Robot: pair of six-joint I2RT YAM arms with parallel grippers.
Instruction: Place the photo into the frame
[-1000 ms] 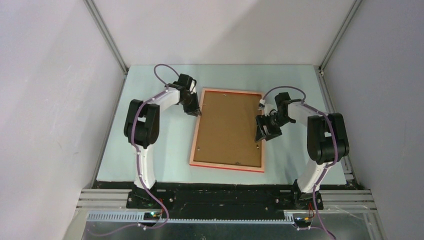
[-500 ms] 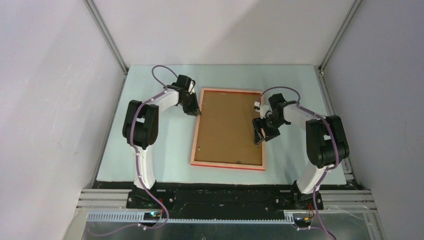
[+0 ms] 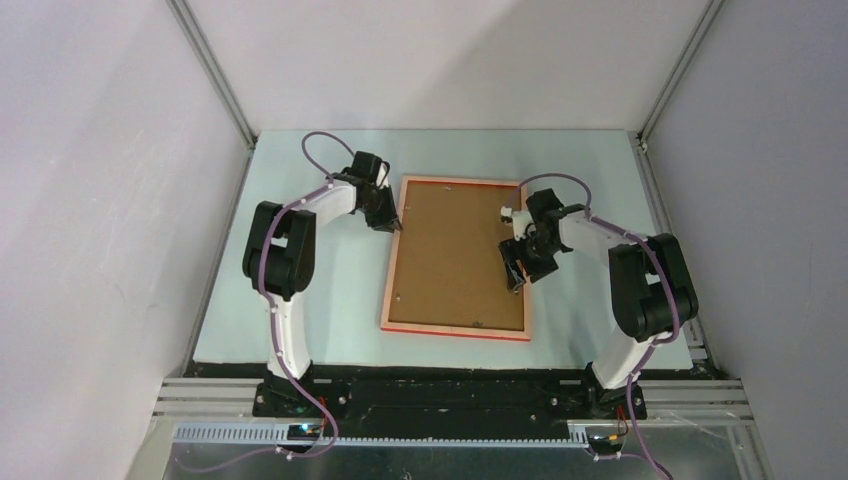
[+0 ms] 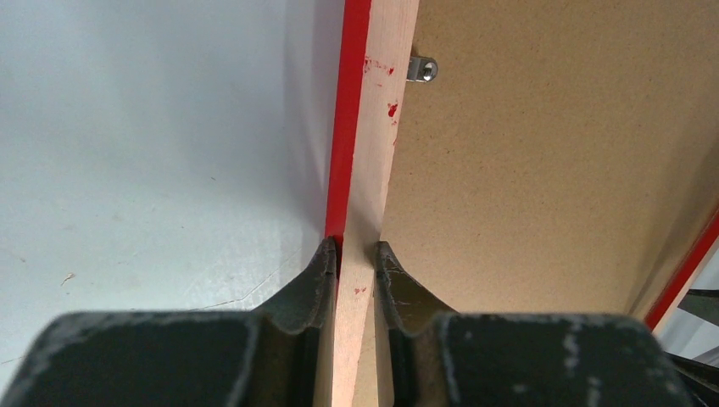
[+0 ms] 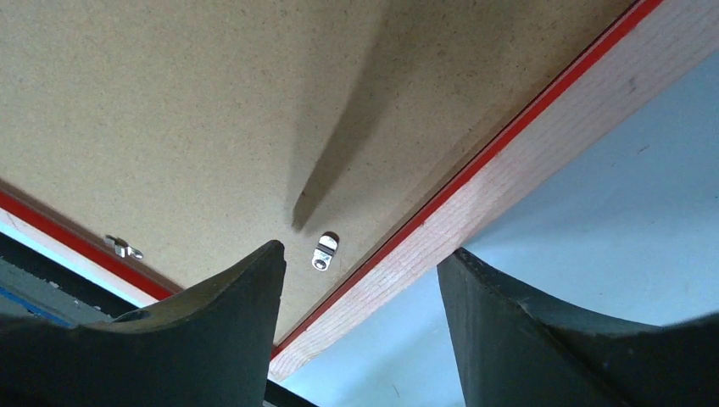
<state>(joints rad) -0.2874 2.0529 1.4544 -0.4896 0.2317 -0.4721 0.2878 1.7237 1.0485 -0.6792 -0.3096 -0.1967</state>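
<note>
— Where is the frame (image 3: 450, 329)?

— On the pale table (image 3: 320, 300), about mid-table between the two arms. It lies back up, so the light wood of its rails faces the overhead camera, with a thin line of red along the outer edges. The long sides run away from the arm bases.

— What fills it?

— A plain brown backing board (image 3: 455, 250) sits inside the rails. A small metal turn clip (image 5: 324, 251) lies on the board just beside the right rail. The left wrist view shows another by the left rail, with a few red paint flecks on the wood near it.

— The left gripper (image 4: 352, 254)?

— It is at the left rail, near the far corner. Its fingers (image 4: 318, 280) are pinching that rail, one pad against the red outer edge and the other on the inner side next to the board.

— And the right gripper (image 5: 363, 253)?

— It is over the right rail, nearer the near corner. Its fingers (image 5: 229, 322) are spread wide, one above the board and one above the table outside the frame, and the rail runs through the gap. I cannot tell whether either tip touches anything.
</note>
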